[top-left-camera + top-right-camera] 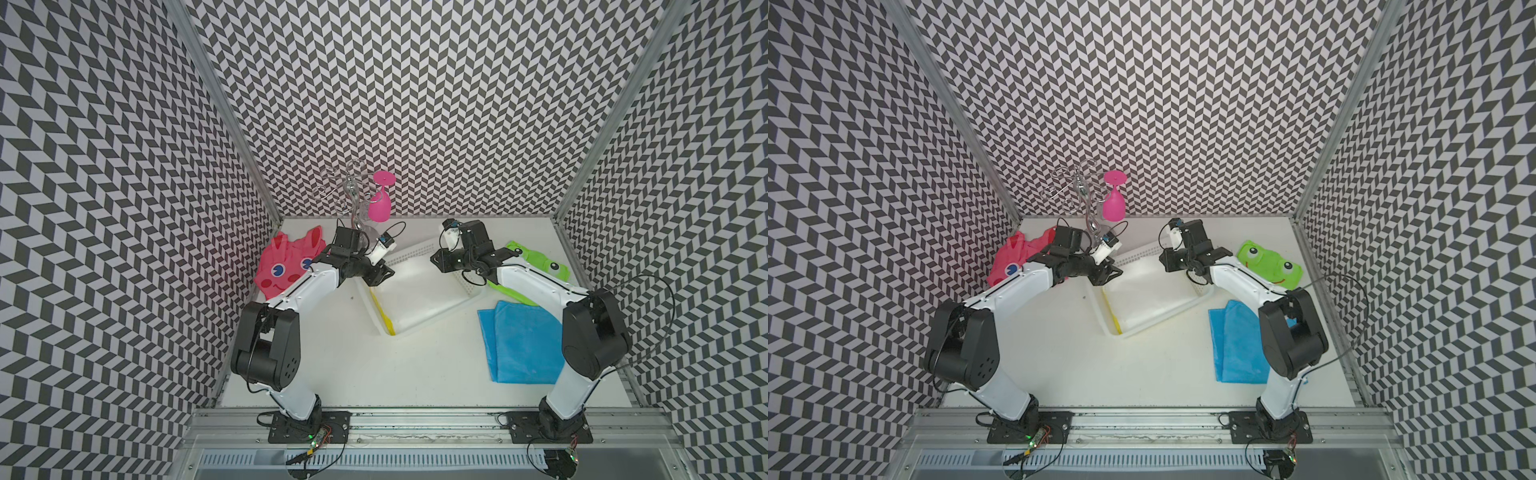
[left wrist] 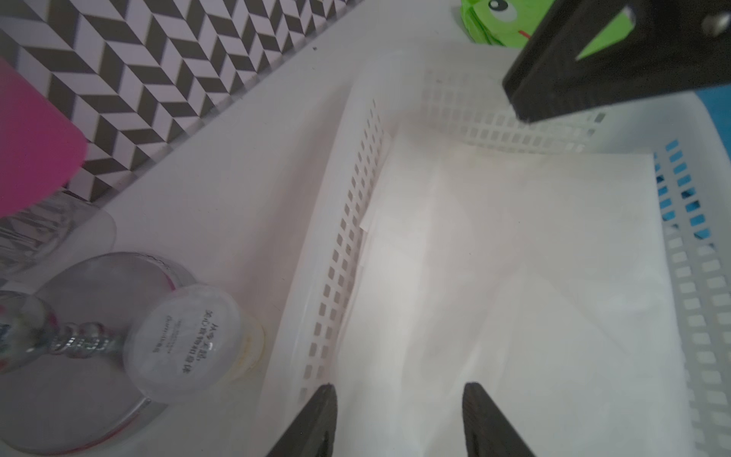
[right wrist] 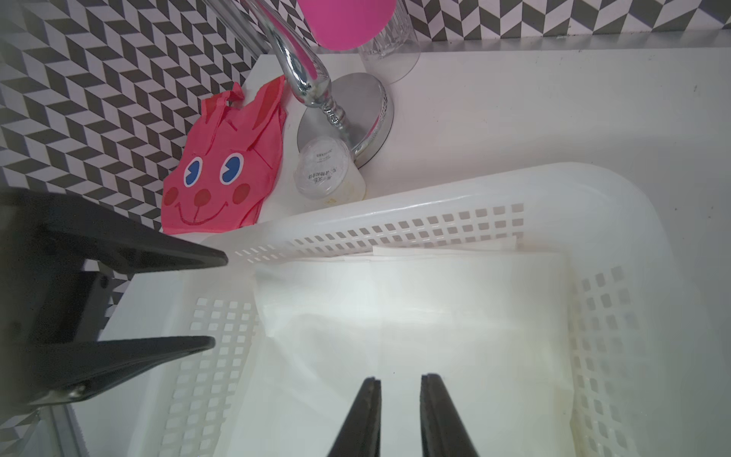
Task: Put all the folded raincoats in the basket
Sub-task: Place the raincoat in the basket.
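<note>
The white lattice basket [image 1: 440, 318] [image 1: 1163, 322] sits slanted at mid table. A folded, white translucent raincoat [image 1: 419, 295] [image 2: 514, 277] [image 3: 415, 316] with a yellow strip along one edge lies flat on the basket's floor. My left gripper [image 1: 388, 274] [image 2: 399, 385] hovers over the basket's far left corner, jaws wide apart and empty. Over the far right side hangs my right gripper [image 1: 436, 257] [image 3: 401, 378]. Its fingers stand a narrow gap apart with nothing between them. Neither gripper touches the raincoat.
A pink rabbit bag [image 1: 286, 266] lies at the far left and a green frog bag [image 1: 540, 262] at the far right. A blue folded sheet [image 1: 519, 345] lies right of the basket. A chrome rack with a pink goblet [image 1: 380, 203] and a small jar [image 3: 326, 170] stand behind the basket.
</note>
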`<state>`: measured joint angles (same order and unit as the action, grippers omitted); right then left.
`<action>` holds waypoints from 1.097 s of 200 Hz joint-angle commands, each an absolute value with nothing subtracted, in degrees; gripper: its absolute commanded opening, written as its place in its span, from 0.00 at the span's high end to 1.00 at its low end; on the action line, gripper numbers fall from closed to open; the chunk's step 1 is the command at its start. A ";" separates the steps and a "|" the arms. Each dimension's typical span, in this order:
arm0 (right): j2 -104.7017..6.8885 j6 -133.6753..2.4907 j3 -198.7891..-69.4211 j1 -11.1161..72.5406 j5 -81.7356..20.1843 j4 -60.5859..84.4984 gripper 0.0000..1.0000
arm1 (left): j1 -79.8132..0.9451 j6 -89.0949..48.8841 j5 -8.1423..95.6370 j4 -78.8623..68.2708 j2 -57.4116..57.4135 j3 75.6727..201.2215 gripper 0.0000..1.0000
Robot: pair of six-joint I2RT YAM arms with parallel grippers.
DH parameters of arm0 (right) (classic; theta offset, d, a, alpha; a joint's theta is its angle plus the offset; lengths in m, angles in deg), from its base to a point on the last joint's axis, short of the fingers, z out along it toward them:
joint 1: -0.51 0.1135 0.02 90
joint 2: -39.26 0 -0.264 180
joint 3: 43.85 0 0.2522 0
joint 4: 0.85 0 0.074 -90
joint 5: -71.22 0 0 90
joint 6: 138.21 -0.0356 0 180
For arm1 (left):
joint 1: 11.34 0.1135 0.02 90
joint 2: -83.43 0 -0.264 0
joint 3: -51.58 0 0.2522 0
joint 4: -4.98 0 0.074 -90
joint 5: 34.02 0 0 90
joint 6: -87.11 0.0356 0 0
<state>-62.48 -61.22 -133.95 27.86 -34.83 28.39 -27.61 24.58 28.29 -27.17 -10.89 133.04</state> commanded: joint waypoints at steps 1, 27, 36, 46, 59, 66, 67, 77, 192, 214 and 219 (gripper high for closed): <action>-64.82 -62.03 -133.96 28.84 -32.78 22.37 0.78 | -29.07 21.52 34.79 -18.90 -11.02 130.19 0.46; -68.46 -64.73 -135.88 30.04 -31.52 14.14 0.82 | -30.06 19.48 38.00 -16.35 -13.34 130.04 0.49; -69.95 -65.33 -136.86 30.45 -31.52 12.33 0.85 | -30.61 18.16 39.53 -15.75 -14.26 130.10 0.51; -71.88 -65.67 -138.11 31.20 -31.45 10.64 0.87 | -30.97 15.78 41.73 -14.50 -15.06 129.70 0.54; -74.42 -65.69 -139.90 32.46 -31.30 9.30 0.92 | -30.89 14.03 42.74 -12.86 -15.58 128.72 0.56; -75.89 -65.54 -141.11 33.16 -30.97 8.90 0.94 | -30.93 13.67 43.70 -11.87 -15.60 128.17 0.57; -76.11 -65.44 -141.29 33.23 -30.89 8.93 0.94 | -30.93 13.61 43.82 -11.73 -15.57 128.04 0.57; -78.00 -64.83 -143.03 34.20 -29.91 9.23 0.95 | -30.83 13.20 44.97 -10.68 -15.45 127.33 0.59; -87.17 -69.16 -142.51 34.83 -22.48 9.52 0.99 | -30.76 8.21 45.35 -14.26 -20.63 125.15 0.71; -87.57 -69.88 -141.57 34.79 -24.01 8.70 0.99 | -30.83 8.95 46.16 -14.57 -20.88 124.39 0.71; -87.57 -70.07 -141.25 34.79 -24.44 8.19 0.99 | -30.80 9.18 46.25 -14.53 -20.87 124.18 0.71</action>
<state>-85.88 -68.26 -142.41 35.21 -25.63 9.62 -30.95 9.67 44.60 -12.66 -19.66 125.96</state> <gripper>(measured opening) 0.049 0.286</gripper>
